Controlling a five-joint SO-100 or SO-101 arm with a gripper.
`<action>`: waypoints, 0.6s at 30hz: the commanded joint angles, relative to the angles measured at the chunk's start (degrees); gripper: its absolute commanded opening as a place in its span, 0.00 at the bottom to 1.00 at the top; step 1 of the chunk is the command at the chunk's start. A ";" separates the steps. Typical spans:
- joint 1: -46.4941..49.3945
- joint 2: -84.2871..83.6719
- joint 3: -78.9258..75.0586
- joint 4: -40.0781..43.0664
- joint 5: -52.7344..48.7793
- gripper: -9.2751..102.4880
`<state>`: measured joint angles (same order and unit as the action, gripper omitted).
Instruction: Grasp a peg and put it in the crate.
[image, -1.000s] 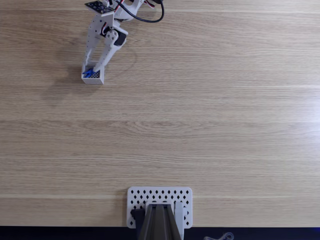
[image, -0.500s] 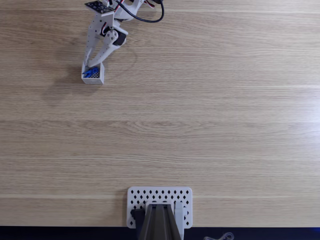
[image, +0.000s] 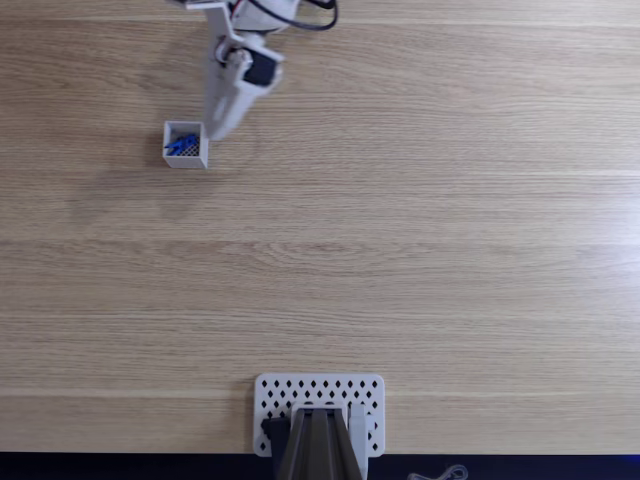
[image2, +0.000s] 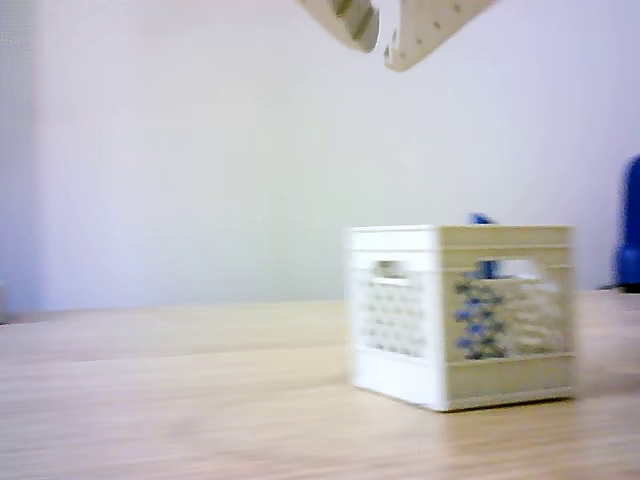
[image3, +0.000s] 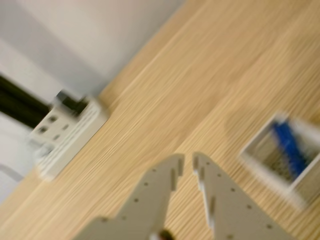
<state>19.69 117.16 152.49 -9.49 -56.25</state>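
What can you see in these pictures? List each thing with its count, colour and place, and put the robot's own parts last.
Table: one, light wood, under everything.
Crate: one, white with a dark mesh bottom, upper left of the fixed view, standing on the table.
Peg: one, bright blue, lying inside the crate; in the other view its tip pokes above the rim.
Perforated plate: one, white, bottom centre of the fixed view, with a dark stand on it.
Blue object: one, at the right edge of the other view, too blurred to identify.
Cable: black, on the arm at the top of the fixed view.
Arm: one, white, top of the fixed view.
Gripper: one, white, empty, fingers nearly closed, raised beside the crate.
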 joint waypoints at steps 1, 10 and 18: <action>-6.68 13.36 -3.43 15.82 9.76 0.08; -21.01 37.00 -3.34 46.32 40.17 0.08; -23.91 49.75 -2.99 59.50 62.31 0.08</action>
<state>-3.52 161.19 152.58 46.76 -0.88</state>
